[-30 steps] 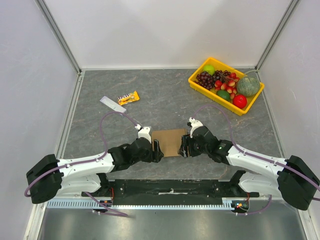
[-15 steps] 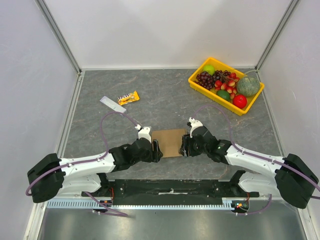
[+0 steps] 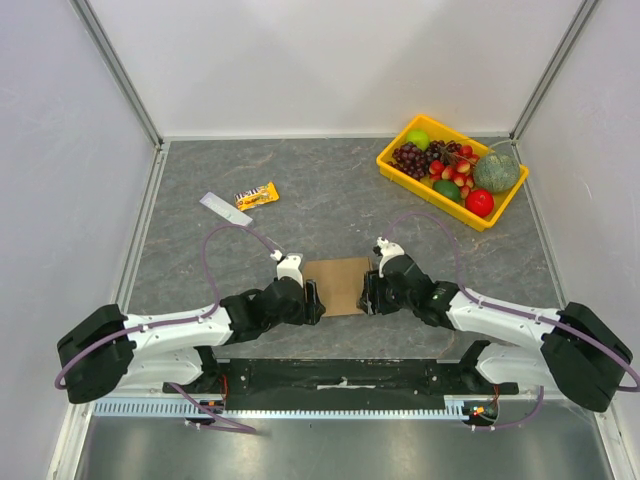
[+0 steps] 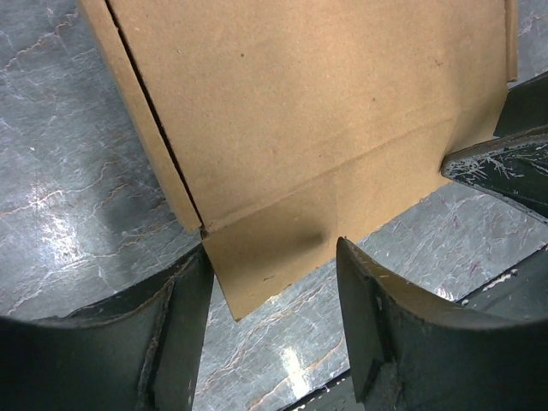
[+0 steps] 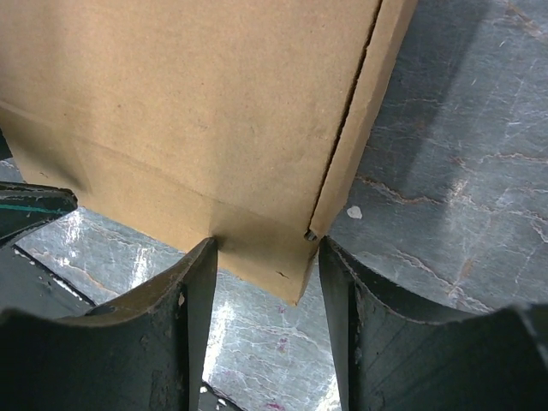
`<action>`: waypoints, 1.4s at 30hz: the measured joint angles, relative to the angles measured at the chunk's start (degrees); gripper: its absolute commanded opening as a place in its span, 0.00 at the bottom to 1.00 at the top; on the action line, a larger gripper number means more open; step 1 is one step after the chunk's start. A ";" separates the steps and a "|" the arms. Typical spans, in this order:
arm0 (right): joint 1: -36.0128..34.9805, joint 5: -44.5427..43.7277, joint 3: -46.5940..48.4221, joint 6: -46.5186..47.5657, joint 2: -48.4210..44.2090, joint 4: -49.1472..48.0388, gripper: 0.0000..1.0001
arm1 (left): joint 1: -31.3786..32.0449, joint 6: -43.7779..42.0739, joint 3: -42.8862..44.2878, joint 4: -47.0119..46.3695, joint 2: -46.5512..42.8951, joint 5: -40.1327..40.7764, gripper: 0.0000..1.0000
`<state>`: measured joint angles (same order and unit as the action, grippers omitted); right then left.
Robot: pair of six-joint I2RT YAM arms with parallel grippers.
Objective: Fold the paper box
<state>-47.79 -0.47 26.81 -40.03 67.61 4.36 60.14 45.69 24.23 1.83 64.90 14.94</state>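
We've got the paper box [image 3: 340, 285] lying low-centre in the top view on the grey table [image 3: 330, 190], w/ the left gripper [image 3: 317, 298] at its left edge and the right gripper [image 3: 368, 292] at its right edge. In each wrist view the jaws stand partway apart, straddling a corner of the long cardboard flap along the box's front edge, w/ the pads right at the flap's edges. Whether either one actually clamps it we can't tell.

Risks, as we judge them:
- Both holds are on the long flap, each near a corner. If the jaws squeeze across it, the flap may buckle or crease off its score line instead of folding clean.
- If one arm lifts or pushes w/o the other, the box could twist or skid on the smooth table.
- That same twist could make the side panel [image 4: 150, 128], beside the dark slit at upper left of the left wrist view, spring out.
- A fingertip may ride over the flap & miss it altogether.

Containers:
- The yellow tray [image 3: 425, 195] sits upper right in the top view, well apart from the box.
- In it are dark grapes [image 3: 410, 157], a green fruit [image 3: 418, 138] at the far corner, a netted melon [image 3: 497, 172] and a red round fruit [image 3: 480, 202], plus small red & green pcs we can't name.
- The box's top panel hides its interior, so contents are unknown.
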 measured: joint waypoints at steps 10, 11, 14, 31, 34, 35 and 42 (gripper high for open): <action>0.00 -0.94 -0.17 0.33 0.74 -0.48 0.65 | 0.00 -0.35 -0.26 -0.37 0.20 0.02 0.64; 0.00 -1.25 -0.13 0.68 0.50 -0.17 0.68 | 0.00 -0.37 -0.26 -0.37 0.20 0.04 0.64; 0.00 -2.34 0.50 1.81 -0.50 1.68 0.73 | 0.00 -0.39 -0.28 -0.52 0.20 0.04 0.64; 0.15 -6.45 9.53 11.13 0.94 -1.07 0.40 | 0.00 -1.05 -0.28 -0.68 0.20 0.52 0.63; 0.37 -4.96 10.19 12.41 5.66 -5.42 0.40 | 0.00 -1.22 -0.28 -0.70 0.20 0.63 0.63; 0.42 -4.31 10.32 12.94 7.08 -6.93 0.41 | 0.00 -1.25 -0.28 -0.70 0.20 0.63 0.63; 0.44 -1.42 12.46 15.85 14.49 -13.99 0.41 | 0.00 -1.36 -0.28 -0.70 0.20 1.16 0.63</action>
<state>-47.35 -1.89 39.27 -24.18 82.11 -9.63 60.14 44.34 23.94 1.13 65.10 16.10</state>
